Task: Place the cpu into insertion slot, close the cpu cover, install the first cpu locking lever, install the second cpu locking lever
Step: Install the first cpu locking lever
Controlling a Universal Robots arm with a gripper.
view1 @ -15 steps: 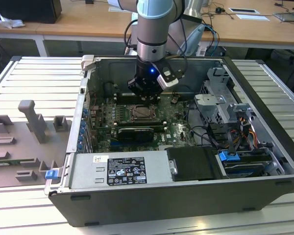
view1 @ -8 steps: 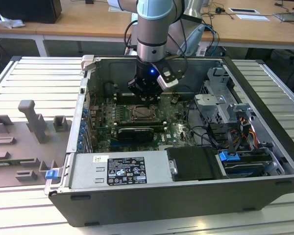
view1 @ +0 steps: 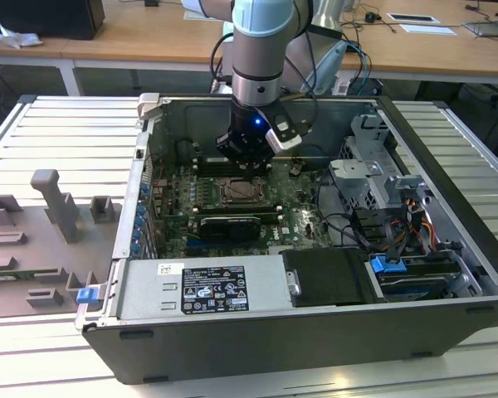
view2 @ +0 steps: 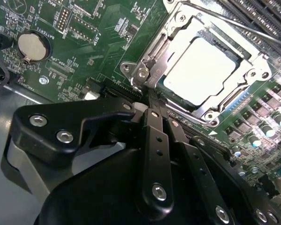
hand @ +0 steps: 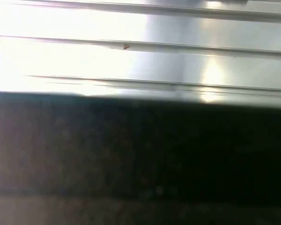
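Working step: a locking lever job, by my judgement; the chip (view2: 203,70) already lies in the socket (view2: 154,56) with the cover (view2: 246,75) down around it.
Claw (view2: 149,101): fingers pressed together, holding nothing, tips just beside the socket corner at the lever hook (view2: 141,72).
Lever: a thin wire bar (view2: 253,30) runs along the far side of the socket.
Doing it well: push steadily, clear of the chip face.
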